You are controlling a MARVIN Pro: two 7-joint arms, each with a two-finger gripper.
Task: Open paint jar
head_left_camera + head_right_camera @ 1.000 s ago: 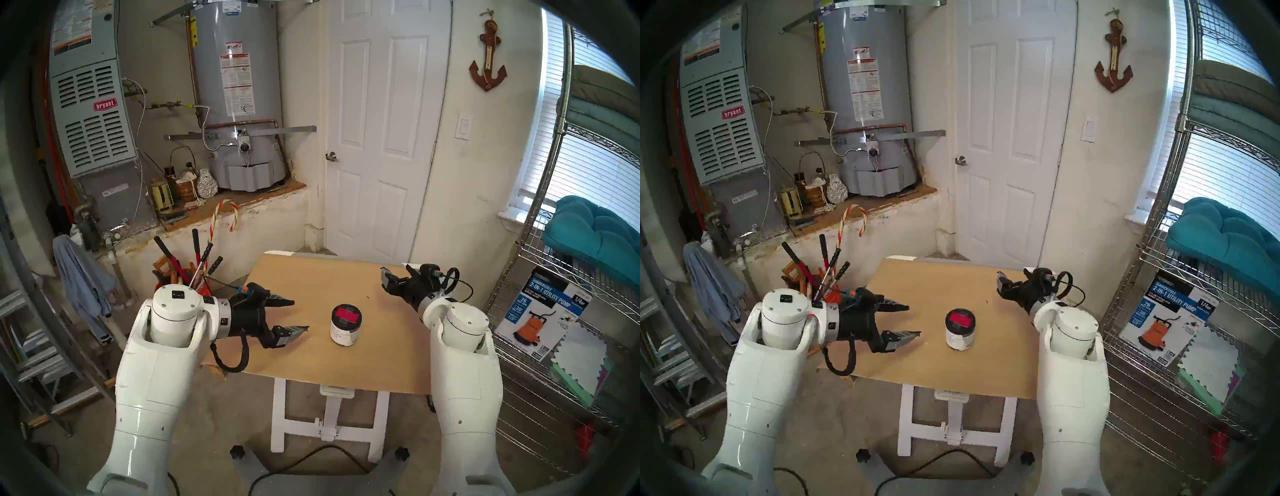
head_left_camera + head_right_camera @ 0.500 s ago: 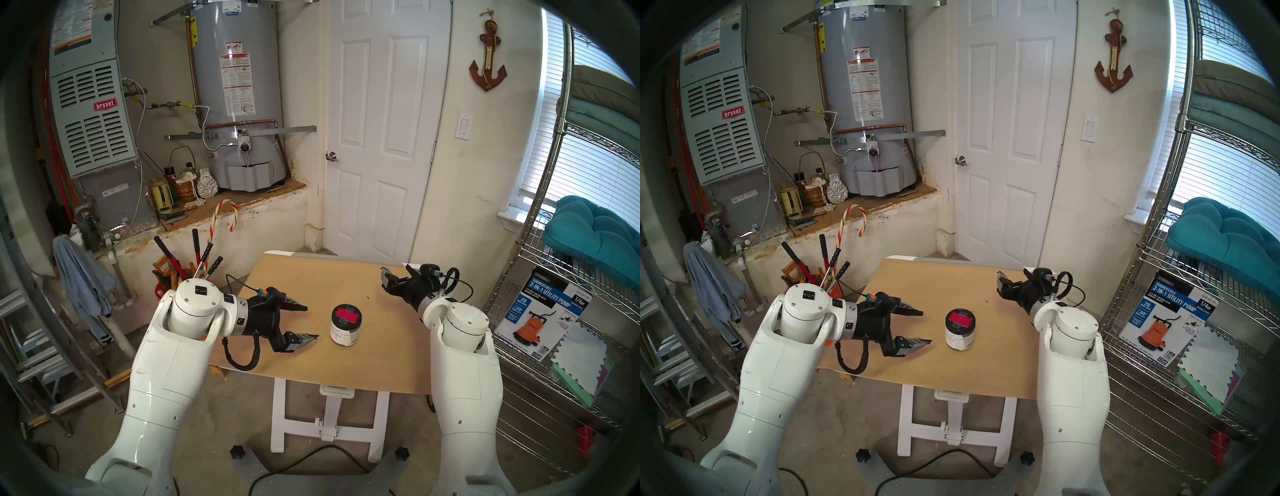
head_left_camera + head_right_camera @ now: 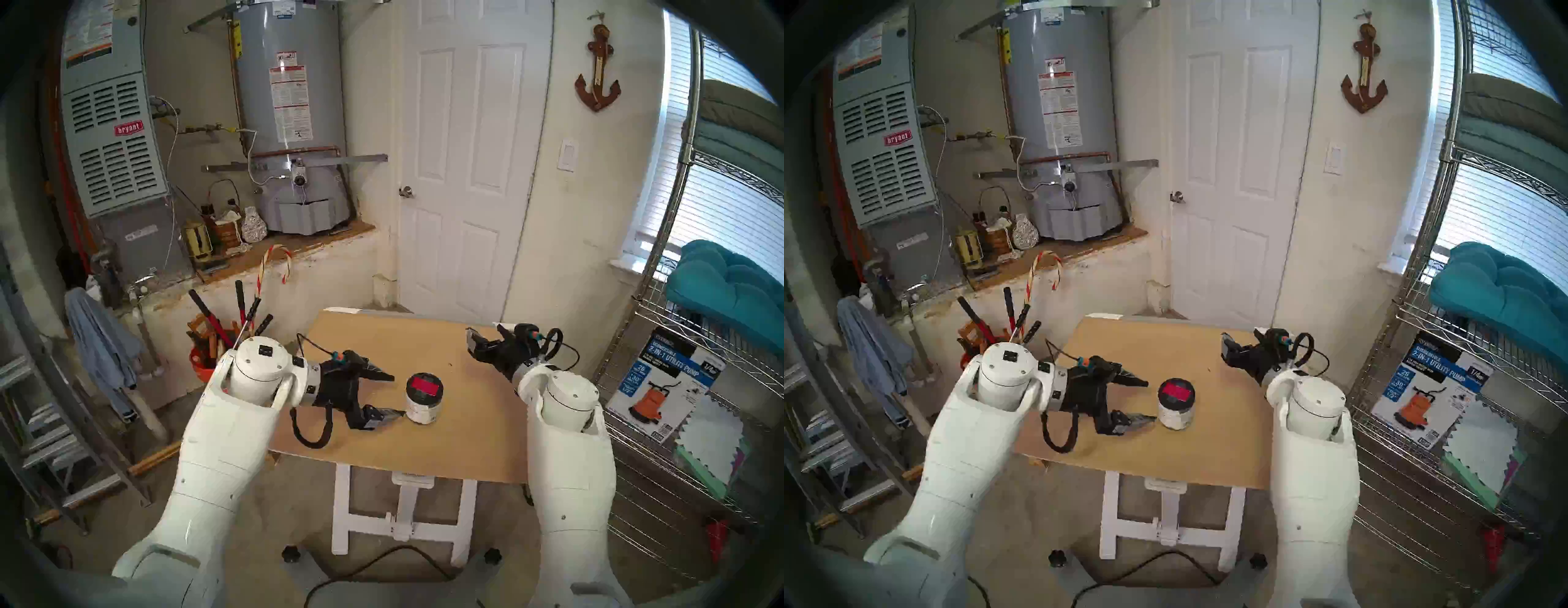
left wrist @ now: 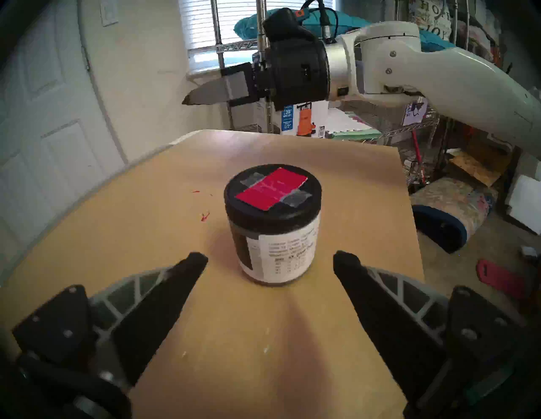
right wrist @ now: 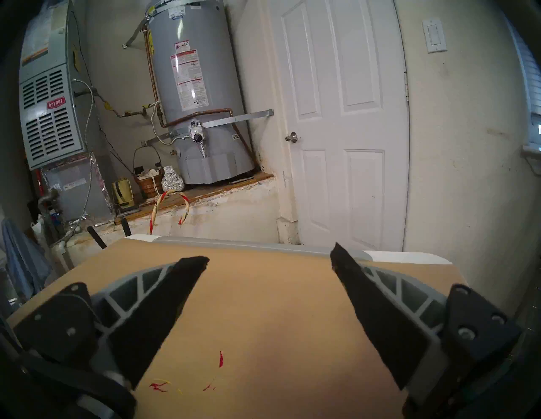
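The paint jar (image 3: 423,398) stands upright near the middle of the desk (image 3: 466,441), its black lid (image 3: 424,385) on and carrying a red patch. In the head views, the left hand (image 3: 396,395) sits just beside the jar, its jaws spread wide with nothing between them, while the right hand (image 3: 481,339) hovers well apart over the far right corner, also wide open and empty. From the left wrist, the paint jar (image 4: 273,225) stands ahead of the spread fingers (image 4: 175,292), not touching them, its white printed label facing the camera. From the right wrist, the open fingers (image 5: 369,307) frame bare desk (image 5: 263,292) with small red paint flecks (image 5: 221,359).
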